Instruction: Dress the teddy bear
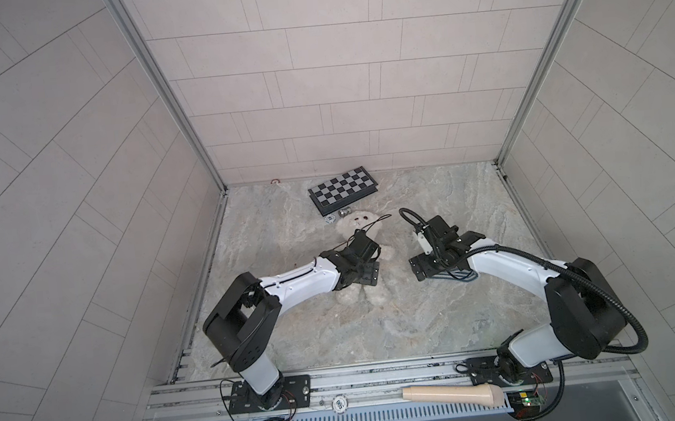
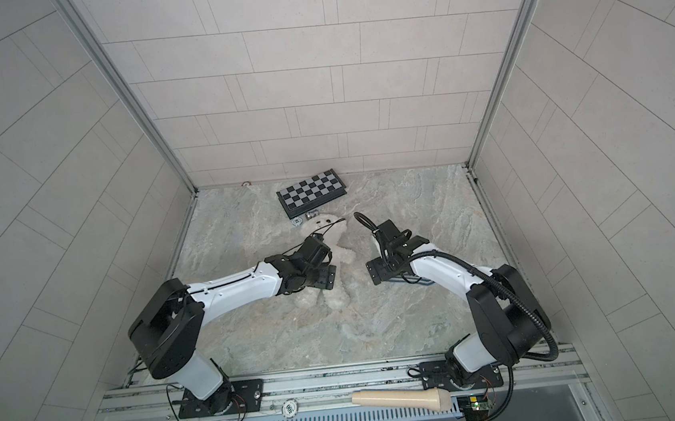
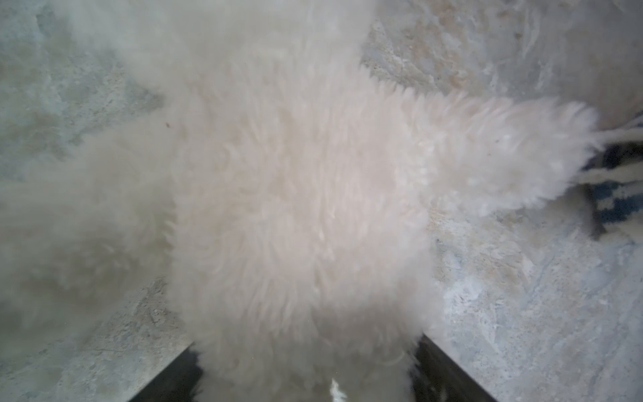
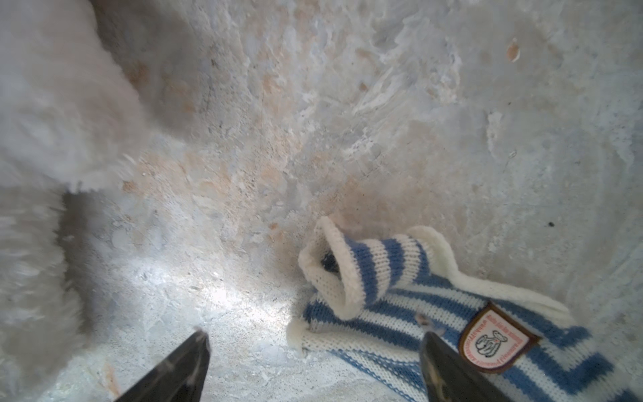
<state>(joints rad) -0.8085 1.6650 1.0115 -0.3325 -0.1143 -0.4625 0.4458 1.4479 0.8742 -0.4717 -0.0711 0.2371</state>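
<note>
On the table (image 1: 421,325), the bear (image 1: 353,221) lies face up, head toward the far wall just beside a chessboard (image 1: 342,188), legs toward the arm bases. Nothing is worn yet.

Left gripper (image 3: 308,369): set over the torso, jaws spread to either side, fur filling the gap. A firm pinch cannot be confirmed.

Right gripper (image 4: 313,336): jaws spread, nothing held. It is held low beside the bear, over the shirt (image 4: 382,302), which lies crumpled on the table; one finger (image 4: 452,376) is seen over the fabric near the badge (image 4: 494,343). One sleeve (image 4: 351,268) stands open. In the left wrist view a bear arm (image 3: 504,156) ends just beside the shirt.

Step judged: bear to be secured by left, shirt to be picked by right.

Notes:
- Torso should be closed on slowly; plush compresses, so a grip on fur alone is likely to slip.
- Bear should be raised only enough for the shirt to be passed under.
- Shirt should be taken by one layer at the hem or neck edge, not at the badge; if both layers are pinched, the opening is shut.
- Open sleeve should be lined up with the near arm before anything is pulled.
</note>
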